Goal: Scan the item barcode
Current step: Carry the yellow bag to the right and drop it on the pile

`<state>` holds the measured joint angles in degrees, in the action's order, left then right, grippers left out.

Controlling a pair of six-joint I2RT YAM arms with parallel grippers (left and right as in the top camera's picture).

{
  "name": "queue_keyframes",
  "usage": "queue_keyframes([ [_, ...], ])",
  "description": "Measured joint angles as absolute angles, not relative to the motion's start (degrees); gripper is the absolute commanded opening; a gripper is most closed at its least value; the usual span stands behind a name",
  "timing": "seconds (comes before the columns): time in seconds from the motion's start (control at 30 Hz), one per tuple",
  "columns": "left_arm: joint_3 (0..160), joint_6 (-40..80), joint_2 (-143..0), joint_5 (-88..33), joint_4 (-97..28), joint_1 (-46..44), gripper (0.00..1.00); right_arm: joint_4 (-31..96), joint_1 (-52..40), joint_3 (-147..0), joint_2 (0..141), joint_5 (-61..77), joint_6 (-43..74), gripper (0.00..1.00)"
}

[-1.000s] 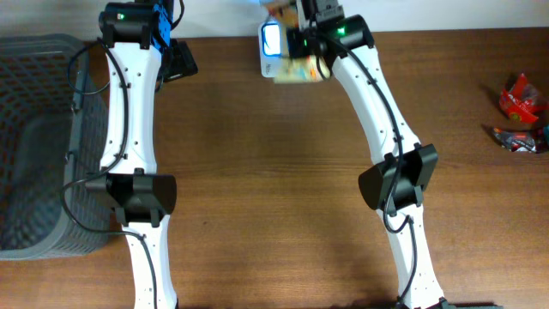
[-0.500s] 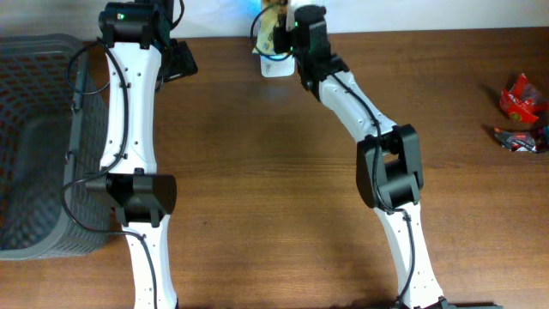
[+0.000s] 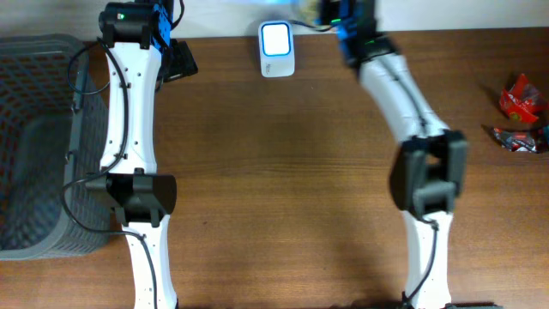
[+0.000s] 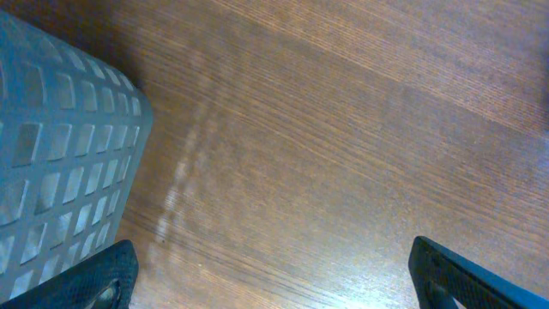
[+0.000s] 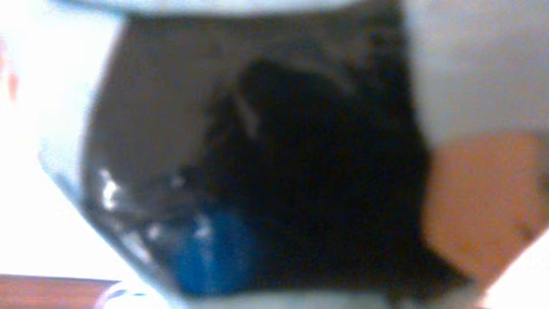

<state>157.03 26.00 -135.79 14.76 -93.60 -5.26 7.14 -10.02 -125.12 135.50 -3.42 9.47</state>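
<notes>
The left tool (image 4: pixel 274 287) hangs wide open over the brown wooden desk (image 3: pixel 283 172), idle. Farther off, the right tool (image 3: pixel 319 9) is clamped on a pale yellow glossy packet (image 5: pixel 283 172), blurred, near the white lit-screen scanner (image 3: pixel 276 39), which lies to its left; this tool is the nearer.

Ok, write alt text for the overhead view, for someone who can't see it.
Two white robot arms reach to the far edge of a brown wooden table, where a white scanner with a lit screen sits. A grey basket is at left, red snack wrappers at right.

White scanner (image 3: pixel 276 39) lies flat, screen lit; the item (image 5: pixel 257 189), blurred, seems a pale yellow packet.
</notes>
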Motion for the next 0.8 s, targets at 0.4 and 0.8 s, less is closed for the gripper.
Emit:
queue_keyframes([
  [0.4,157.0,26.0,-135.8,14.8,-93.6,-5.3,0.99,35.8,25.0,-119.0,131.8,-15.9,10.4,0.26],
  [0.8,157.0,26.0,-135.8,14.8,-93.6,-5.3,0.99,47.0,29.7,-118.3,127.1,-15.8,10.7,0.55],
])
